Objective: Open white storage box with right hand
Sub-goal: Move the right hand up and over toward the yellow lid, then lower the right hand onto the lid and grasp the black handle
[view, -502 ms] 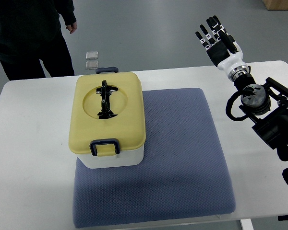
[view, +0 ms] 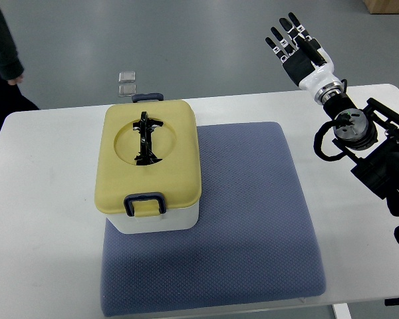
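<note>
White storage box (view: 153,216) with its yellow lid (view: 148,156) sits on the left part of the blue mat (view: 253,219), lid down, with both dark blue latches (view: 145,203) showing (one on the near side, one at the far edge). A black handle (view: 145,138) lies flat in the round dip on top. The right hand (view: 300,56) is well apart from the box, up and off to its right, past the far edge of the white table (view: 46,186), fingers (view: 282,40) spread wide and holding nothing. A person's dark sleeve (view: 3,40) shows far left of the box.
</note>
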Available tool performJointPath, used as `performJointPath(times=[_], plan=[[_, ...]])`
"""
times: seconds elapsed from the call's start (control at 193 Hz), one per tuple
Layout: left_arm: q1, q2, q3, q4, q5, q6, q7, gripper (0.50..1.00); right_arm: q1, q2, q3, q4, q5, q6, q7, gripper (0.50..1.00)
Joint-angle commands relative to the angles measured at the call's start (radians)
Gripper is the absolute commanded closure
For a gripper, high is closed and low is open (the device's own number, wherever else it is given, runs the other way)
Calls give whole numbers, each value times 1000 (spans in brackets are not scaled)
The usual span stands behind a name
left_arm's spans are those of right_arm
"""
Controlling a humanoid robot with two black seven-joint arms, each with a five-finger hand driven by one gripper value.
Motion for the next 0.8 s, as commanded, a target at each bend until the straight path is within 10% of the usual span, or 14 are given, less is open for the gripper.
performJointPath(times=[0.0,0.249,0.45,0.658,0.797], plan=[[0,0,1,-2,0,-2,0,500,84,-44,-110,8,-79,7,-1,568],[0,0,1,-5,0,-2,0,500,432,-122,-587,67,-373,1,24,568],[0,0,2,-10,0,-2,0,500,684,-161,-923,250,-775,-24,182,570],[0,0,1,-4,2,-2,0,500,828,-106,-1257,317,-1217,-344,343,572],[0,0,1,-7,2,-2,0,500,828,-58,-1322,317,-1281,-531,343,572]])
